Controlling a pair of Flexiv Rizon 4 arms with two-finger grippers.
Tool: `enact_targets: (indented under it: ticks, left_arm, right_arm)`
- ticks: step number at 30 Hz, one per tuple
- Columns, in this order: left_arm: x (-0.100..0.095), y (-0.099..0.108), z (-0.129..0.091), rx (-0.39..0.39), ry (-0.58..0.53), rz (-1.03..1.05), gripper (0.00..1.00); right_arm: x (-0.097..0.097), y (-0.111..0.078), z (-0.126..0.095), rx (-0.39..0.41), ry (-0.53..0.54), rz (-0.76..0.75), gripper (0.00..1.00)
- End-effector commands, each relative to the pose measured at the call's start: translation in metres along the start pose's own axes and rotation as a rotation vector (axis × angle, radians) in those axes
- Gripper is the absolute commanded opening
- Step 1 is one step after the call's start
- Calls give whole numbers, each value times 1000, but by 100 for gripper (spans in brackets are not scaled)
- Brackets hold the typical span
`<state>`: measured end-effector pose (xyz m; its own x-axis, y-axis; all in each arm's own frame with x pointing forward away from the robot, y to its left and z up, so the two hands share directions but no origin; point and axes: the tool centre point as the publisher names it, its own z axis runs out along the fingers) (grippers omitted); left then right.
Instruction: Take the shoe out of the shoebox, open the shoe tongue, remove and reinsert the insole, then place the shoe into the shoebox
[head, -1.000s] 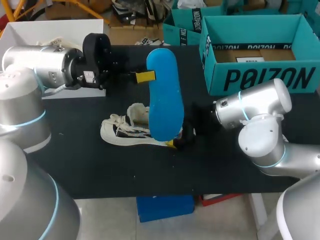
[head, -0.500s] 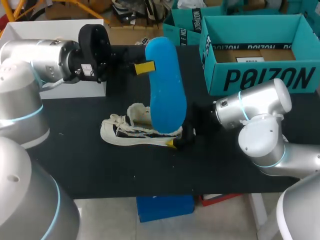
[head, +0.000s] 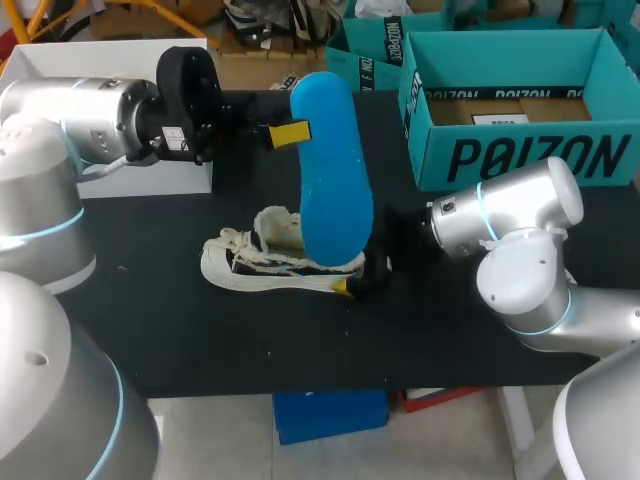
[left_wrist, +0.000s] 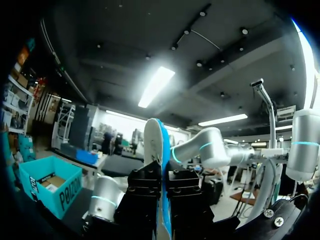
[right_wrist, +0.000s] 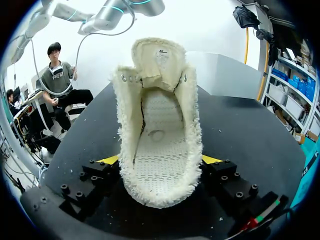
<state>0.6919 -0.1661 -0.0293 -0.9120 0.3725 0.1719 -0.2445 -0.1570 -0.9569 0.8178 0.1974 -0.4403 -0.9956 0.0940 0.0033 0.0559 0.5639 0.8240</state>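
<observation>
Black table (head: 200, 330) — shoe (head: 250, 265), teal shoebox (head: 520, 150), white box (head: 60, 62).

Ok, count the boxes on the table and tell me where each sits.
2: a teal box at the right rear corner, a white box at the left rear, partly hidden behind the left arm.

Left arm (head: 95, 115) extends level from the left; left gripper (head: 292, 133) is clamped on the insole (head: 330, 180), held upright. Right arm (head: 510, 225) sits low at right; right gripper (right_wrist: 160, 161) clamps the shoe (right_wrist: 160, 125) at its heel, from both sides.
</observation>
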Motion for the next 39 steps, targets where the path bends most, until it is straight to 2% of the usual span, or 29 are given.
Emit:
enact_targets:
  ticks: [1, 2, 8, 10, 17, 22, 29, 39]
  left_arm:
    - [0, 1, 2, 1, -4, 2, 0]
    - [0, 1, 2, 1, -4, 2, 0]
    - [0, 1, 2, 1, -4, 2, 0]
    - [0, 1, 2, 1, -4, 2, 0]
    - [0, 1, 2, 1, -4, 2, 0]
    - [0, 1, 2, 1, -4, 2, 0]
    - [0, 1, 2, 1, -4, 2, 0]
    - [0, 1, 2, 1, -4, 2, 0]
  right_arm:
    - [0, -2, -2, 37, 9, -4, 80]
    - [0, -1, -5, 58, 12, -9, 100]
    - [-4, 9, -26, 231, 37, -39, 100]
    - [-4, 11, -31, 251, 38, -41, 100]
    - [-4, 16, -46, 493, 60, -45, 100]
    - [-6, 27, -54, 663, 61, -57, 100]
    - [-9, 41, -60, 786, 33, -75, 100]
    - [-9, 52, -64, 867, 10, -62, 100]
